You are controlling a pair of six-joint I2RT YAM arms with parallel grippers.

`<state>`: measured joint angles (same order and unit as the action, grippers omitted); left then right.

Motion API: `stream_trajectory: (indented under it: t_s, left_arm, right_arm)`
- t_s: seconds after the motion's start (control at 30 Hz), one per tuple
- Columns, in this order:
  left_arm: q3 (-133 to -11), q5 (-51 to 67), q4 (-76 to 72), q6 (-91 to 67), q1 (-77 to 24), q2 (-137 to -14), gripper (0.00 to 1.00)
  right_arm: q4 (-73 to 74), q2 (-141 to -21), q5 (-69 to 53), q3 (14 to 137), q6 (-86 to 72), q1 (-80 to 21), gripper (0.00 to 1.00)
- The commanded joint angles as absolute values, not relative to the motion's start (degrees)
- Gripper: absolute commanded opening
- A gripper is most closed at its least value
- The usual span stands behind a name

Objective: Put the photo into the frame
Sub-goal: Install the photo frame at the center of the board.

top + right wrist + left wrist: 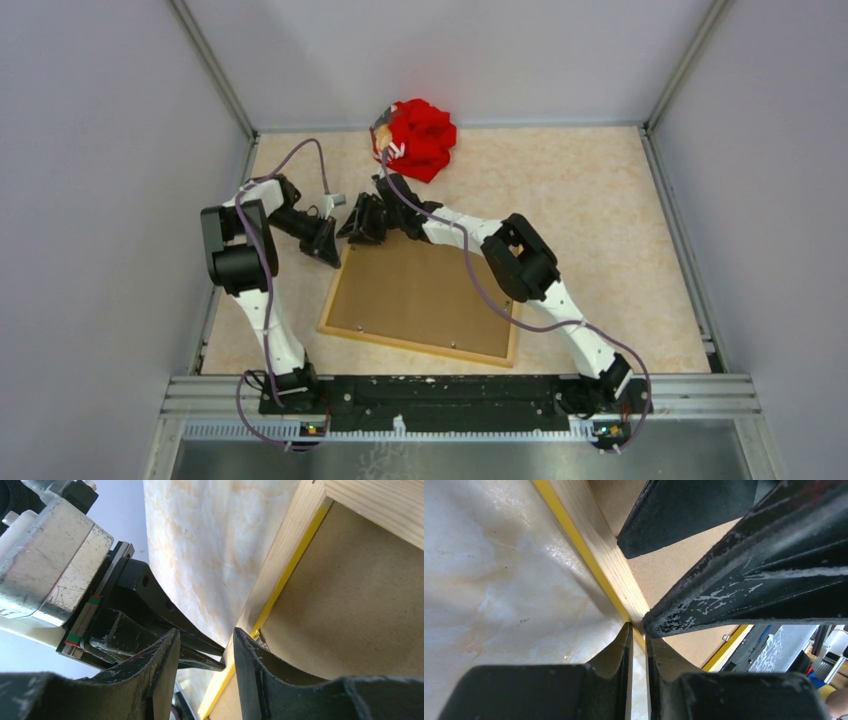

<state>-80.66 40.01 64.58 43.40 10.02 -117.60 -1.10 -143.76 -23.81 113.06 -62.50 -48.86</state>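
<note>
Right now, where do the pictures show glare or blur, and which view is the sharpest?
Top external view: even light, sharpest, no glare on the frame. Left wrist view: glare on the table; the left gripper is close and soft. Right wrist view: the table is washed out, the right gripper blurred, the frame's wood grain crisp.

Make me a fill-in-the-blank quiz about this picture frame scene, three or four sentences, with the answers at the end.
1. The frame lies flat with its wood-coloured reverse facing ___.
2. The backing board inside it is plain ___ in colour.
3. The left gripper and right gripper meet at the frame's far ___ corner.
4. The crumpled cloth at the table's far edge is ___.
Missing words: up; brown; left; red.
</note>
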Motion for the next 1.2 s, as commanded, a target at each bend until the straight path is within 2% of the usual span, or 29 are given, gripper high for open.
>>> stream_trajectory:
  t_s: [0.0, 0.4, 1.17]
  left_arm:
    - [-78.6, 38.2, 62.8, 45.1, 9.1, -116.8, 0.16]
    - [-78.4, 38.4, 62.5, 44.8, 9.1, -116.9, 0.14]
    - [-78.5, 38.8, 62.5, 44.7, 9.1, -116.8, 0.13]
  right_arm:
    - [-1.2, -141.0, -24.8, 113.6, -59.9, -48.7, 0.45]
    - [-3.9, -137.4, -24.8, 105.2, -58.8, -47.3, 0.45]
    - [-0.2, -141.8, -27.4, 113.3, -56.7, -48.2, 0.44]
